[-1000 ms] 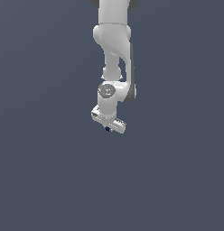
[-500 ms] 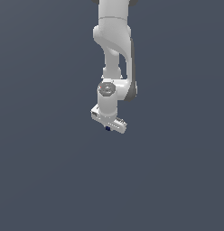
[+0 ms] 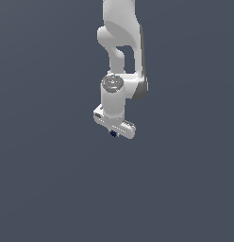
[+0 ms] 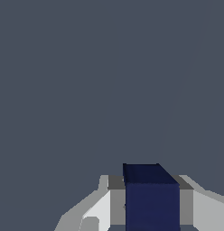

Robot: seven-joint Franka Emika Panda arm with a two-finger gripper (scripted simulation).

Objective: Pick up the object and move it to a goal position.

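Observation:
In the wrist view the dark navy-blue block (image 4: 152, 198) sits between my two grey fingers (image 4: 116, 200), which press on both of its sides. In the exterior view my white gripper (image 3: 113, 133) hangs under the arm near the middle of the picture, and only a small navy bit of the block (image 3: 112, 133) shows under the white hand. The fingers themselves are mostly hidden by the hand there. No goal marker shows in either view.
The white arm (image 3: 120, 52) reaches down from the top of the exterior view. All around it is a plain dark grey-blue surface (image 3: 53, 179) with nothing else on it.
The arm and gripper with the block have shifted very slightly toward the exterior view's right. The grip has not changed.

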